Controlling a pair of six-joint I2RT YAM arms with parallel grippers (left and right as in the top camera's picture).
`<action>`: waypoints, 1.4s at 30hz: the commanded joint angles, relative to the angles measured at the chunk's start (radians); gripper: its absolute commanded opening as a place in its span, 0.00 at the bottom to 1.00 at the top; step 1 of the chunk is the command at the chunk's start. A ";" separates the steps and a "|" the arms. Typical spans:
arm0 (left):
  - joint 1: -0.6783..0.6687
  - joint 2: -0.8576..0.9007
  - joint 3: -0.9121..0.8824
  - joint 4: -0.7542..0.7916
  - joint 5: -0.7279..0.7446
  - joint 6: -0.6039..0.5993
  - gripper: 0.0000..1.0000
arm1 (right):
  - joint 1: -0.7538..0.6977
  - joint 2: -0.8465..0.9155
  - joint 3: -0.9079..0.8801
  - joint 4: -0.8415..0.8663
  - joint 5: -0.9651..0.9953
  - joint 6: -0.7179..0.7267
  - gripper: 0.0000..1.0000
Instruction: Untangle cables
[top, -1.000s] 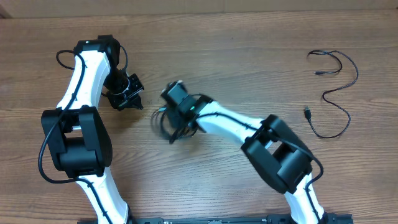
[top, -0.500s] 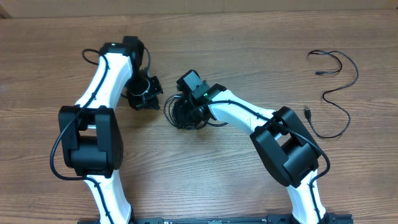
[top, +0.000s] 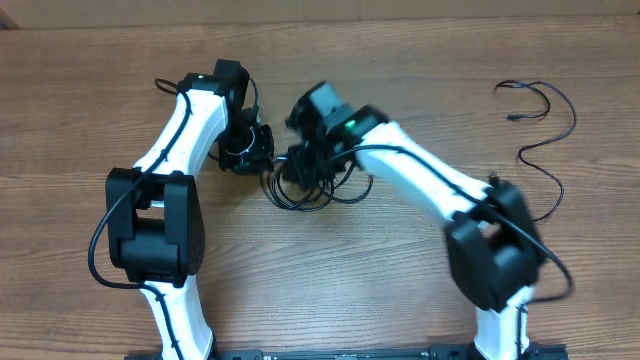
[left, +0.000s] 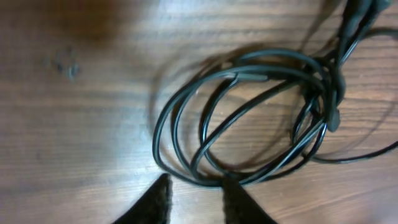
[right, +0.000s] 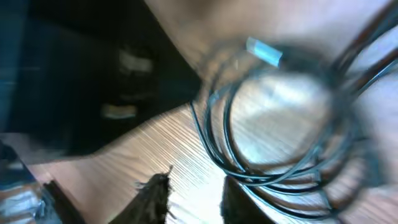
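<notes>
"What are those two machines built from?"

"Smooth white shells along the left arm (top: 185, 115) and the right arm (top: 420, 172), each broken up by a big boxy black joint housing (top: 150, 225)."

"Any wiring showing?"

"A thick black wire (top: 93, 248) loops out beside that housing and runs along the white. There's a small green light (top: 350, 125) near the right wrist."

"And the tips?"

"The left pincer (left: 198, 200) has dark tapering fingers (left: 155, 205). The right pincer (right: 196, 198) looks alike, only blurred."

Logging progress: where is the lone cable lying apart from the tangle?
Overhead view: the lone cable snakes along the table's far right side, beyond the right arm, well clear of the tangle at centre.
</notes>
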 joint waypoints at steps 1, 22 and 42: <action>-0.007 0.005 -0.043 0.048 0.014 0.098 0.41 | -0.051 -0.070 0.027 -0.015 0.061 -0.068 0.30; -0.010 0.005 -0.268 0.395 0.040 0.123 0.33 | -0.010 0.066 -0.002 -0.015 0.321 -0.235 0.29; -0.008 0.005 -0.267 0.423 0.036 0.127 0.62 | 0.022 0.144 -0.011 0.029 0.423 -0.242 0.25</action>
